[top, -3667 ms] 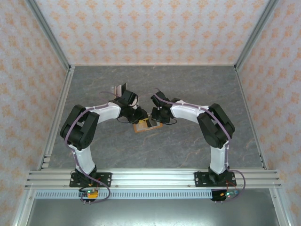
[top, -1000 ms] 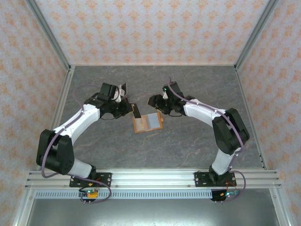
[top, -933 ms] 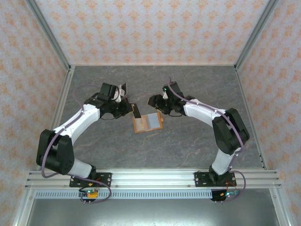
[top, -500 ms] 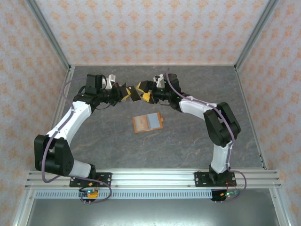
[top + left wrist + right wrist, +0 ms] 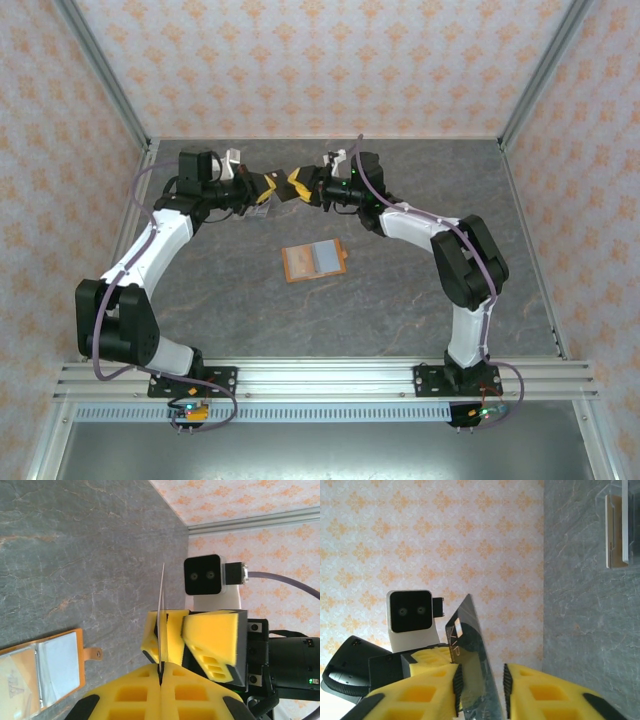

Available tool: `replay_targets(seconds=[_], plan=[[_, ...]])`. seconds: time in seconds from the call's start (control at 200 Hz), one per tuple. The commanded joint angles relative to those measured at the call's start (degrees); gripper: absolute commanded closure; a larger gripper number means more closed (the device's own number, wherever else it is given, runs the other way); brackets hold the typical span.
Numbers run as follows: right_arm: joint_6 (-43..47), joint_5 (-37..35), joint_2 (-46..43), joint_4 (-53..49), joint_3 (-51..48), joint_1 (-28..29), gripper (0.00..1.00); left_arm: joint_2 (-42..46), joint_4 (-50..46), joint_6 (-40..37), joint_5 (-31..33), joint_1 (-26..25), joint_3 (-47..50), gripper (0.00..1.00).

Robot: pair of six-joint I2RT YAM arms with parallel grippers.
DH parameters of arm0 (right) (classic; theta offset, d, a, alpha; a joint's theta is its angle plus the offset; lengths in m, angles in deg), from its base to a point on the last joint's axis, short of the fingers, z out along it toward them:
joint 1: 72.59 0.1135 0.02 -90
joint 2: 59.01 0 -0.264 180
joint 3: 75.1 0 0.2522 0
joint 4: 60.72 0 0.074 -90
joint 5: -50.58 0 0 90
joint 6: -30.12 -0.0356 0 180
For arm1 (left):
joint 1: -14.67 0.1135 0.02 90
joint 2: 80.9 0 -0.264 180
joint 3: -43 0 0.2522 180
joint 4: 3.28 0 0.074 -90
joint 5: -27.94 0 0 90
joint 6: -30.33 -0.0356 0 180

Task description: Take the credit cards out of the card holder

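Note:
The orange card holder (image 5: 314,260) lies open and flat mid-table, and its clear sleeves (image 5: 45,670) show in the left wrist view. Above the back of the table my left gripper (image 5: 264,188) (image 5: 161,666) is shut on the edge of a black credit card (image 5: 470,650) (image 5: 161,605) with gold lettering. My right gripper (image 5: 298,186) (image 5: 480,682) faces it tip to tip with the card's free end between its jaws. The card leans on one pad (image 5: 456,680), with a gap to the other, so the right gripper is open.
A clear plastic stand (image 5: 620,530) rests on the grey table at the back; a brown card and a whitish one seem to sit in it. Patterned walls (image 5: 320,60) enclose the table on three sides. Both arms reach far from their bases.
The left gripper has carried the black card up from the holder to the back of the table. The right gripper came to meet it, and its jaws have narrowed round the card.

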Motion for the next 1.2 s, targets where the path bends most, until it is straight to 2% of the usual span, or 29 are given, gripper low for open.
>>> replay_targets(seconds=[0.0,0.245,0.495,0.616,0.706,0.766,0.896,0.986,1.111,1.196], plan=[[1.69,2.02,-2.95,1.16,-0.42,0.32,0.77,0.40,2.98,0.68,-1.01,0.42,0.81,1.00],[3.49,2.85,-3.54,0.19,-0.51,1.08,0.87,0.33,-0.03,-1.43,-0.39,0.58,0.59,1.00],[7.59,0.72,-4.99,-4.61,-0.51,1.25,0.97,-0.34,-2.23,-2.58,1.12,1.89,1.04,0.88],[12.03,-1.88,-6.17,-10.52,0.10,1.34,1.00,-0.97,-6.90,-4.96,4.72,2.81,0.39,0.68],[16.63,-4.93,-6.83,-17.10,1.26,1.43,1.00,-1.33,-9.31,-6.10,8.70,3.71,0.52,0.42],[20.70,-7.56,-6.78,-22.77,2.70,1.60,1.00,-1.79,-11.35,-7.41,12.23,4.38,0.42,0.28],[29.55,-14.62,-5.25,-36.31,7.92,2.36,1.00,-4.64,-13.45,-10.57,19.09,6.15,-0.20,0.08],[33.18,-17.88,-3.31,-41.89,11.25,2.92,1.00,-7.08,-12.03,-13.09,24.25,7.06,-0.24,0.00],[34.71,-19.63,-0.50,-44.48,13.79,3.57,1.00,-11.43,-9.01,-15.07,29.76,7.61,-1.59,0.00],[35.32,-20.20,0.96,-45.46,15.33,3.81,1.00,-15.67,-6.83,-16.25,30.34,7.76,-3.87,0.00]])
